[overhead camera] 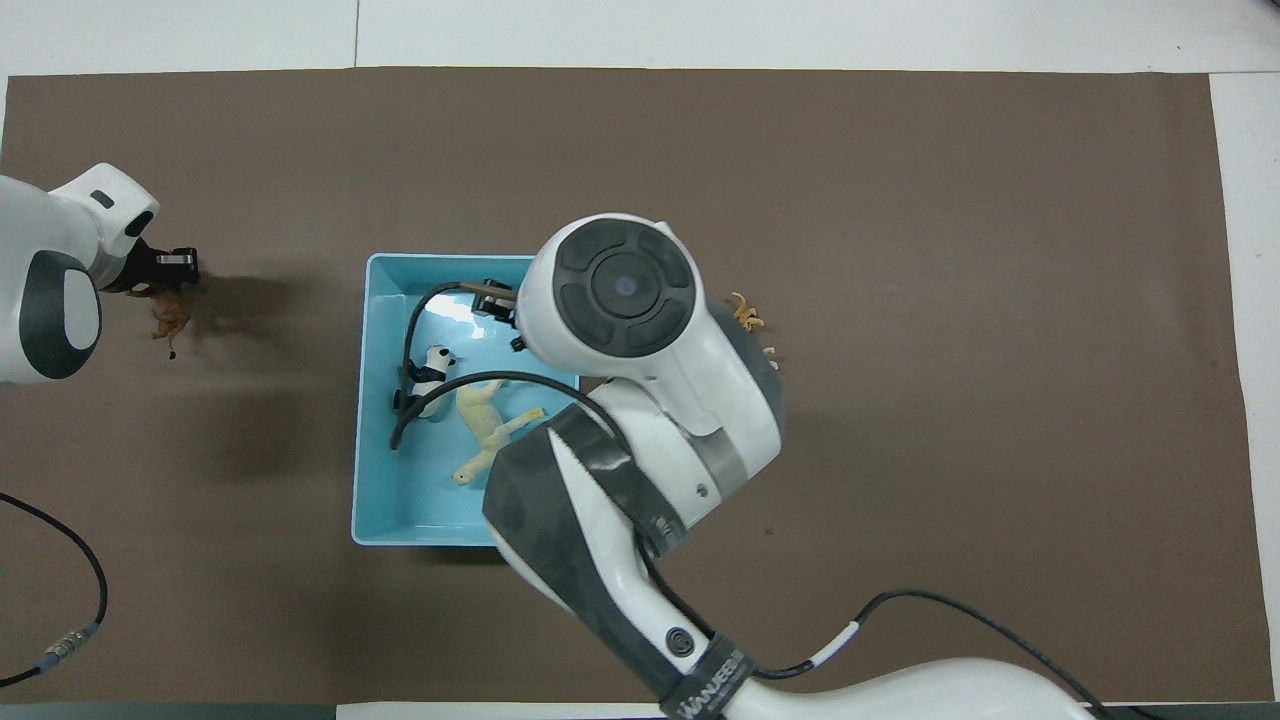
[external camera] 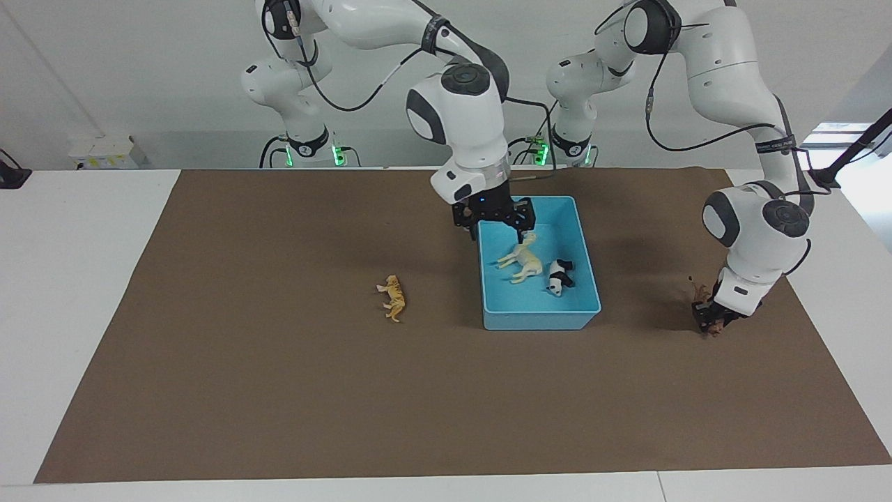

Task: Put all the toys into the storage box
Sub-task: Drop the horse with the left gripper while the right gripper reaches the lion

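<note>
The light blue storage box (external camera: 540, 317) stands mid-table and also shows in the overhead view (overhead camera: 372, 400). In it lie the cream long-necked figurine (external camera: 523, 261) (overhead camera: 482, 425) and the panda (external camera: 559, 275) (overhead camera: 430, 375). My right gripper (external camera: 495, 217) hangs open and empty over the box's end farther from the robots. The orange tiger (external camera: 394, 296) lies on the mat beside the box, toward the right arm's end; in the overhead view the tiger (overhead camera: 745, 312) is partly covered by the arm. My left gripper (external camera: 709, 319) (overhead camera: 168, 272) is down at the dark brown figurine (external camera: 699, 289) (overhead camera: 170, 318).
A brown mat (external camera: 279, 390) covers most of the white table (external camera: 70, 279). A cable (overhead camera: 60, 640) hangs above the mat near the left arm's corner.
</note>
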